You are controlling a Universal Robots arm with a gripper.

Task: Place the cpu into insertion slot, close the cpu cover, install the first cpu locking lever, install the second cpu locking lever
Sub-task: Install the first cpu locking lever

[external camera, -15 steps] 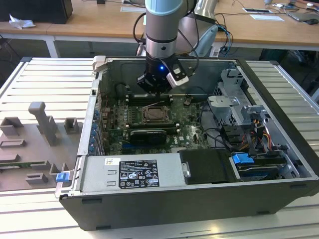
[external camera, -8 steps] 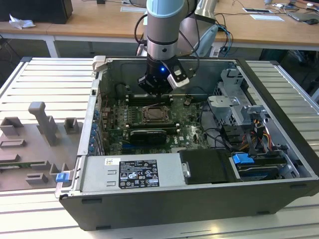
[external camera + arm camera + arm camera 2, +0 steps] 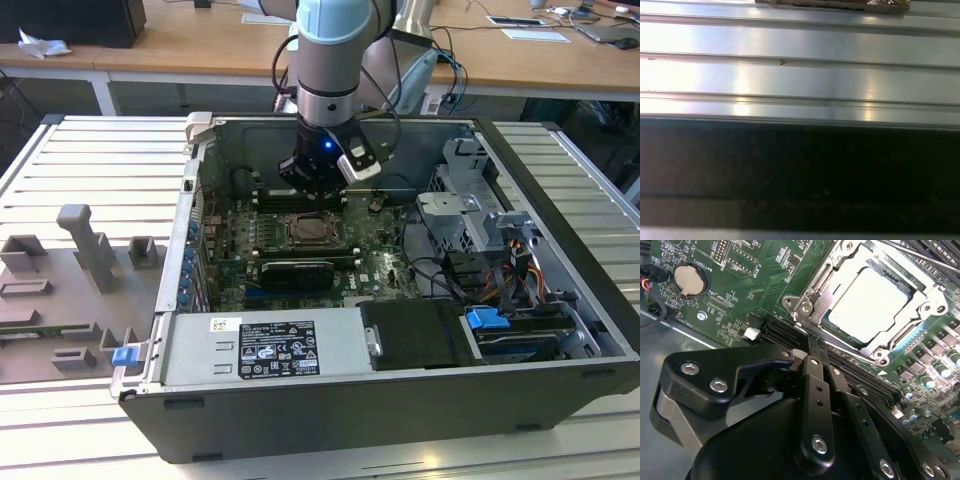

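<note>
In the exterior view my gripper (image 3: 313, 196) hangs inside the open computer case, just above and behind the insertion slot (image 3: 312, 232) on the green motherboard (image 3: 375, 260). The second wrist view shows the cpu (image 3: 867, 302), silvery-grey, lying flat in the slot. The cpu cover (image 3: 816, 292) lies down around it, its square window framing the chip. A thin metal lever rod (image 3: 920, 255) runs slantwise past the far side of the socket. My gripper (image 3: 812, 345) is shut with nothing between its black fingers, a short way off the socket's corner.
The case walls (image 3: 190, 230) ring the board. A power supply (image 3: 270, 345) sits along the front, a drive cage (image 3: 470, 210) and cables at the exterior view's right. A long black card (image 3: 290, 272) lies near the socket. Grey fixtures (image 3: 85, 250) stand on the slatted table (image 3: 800, 75).
</note>
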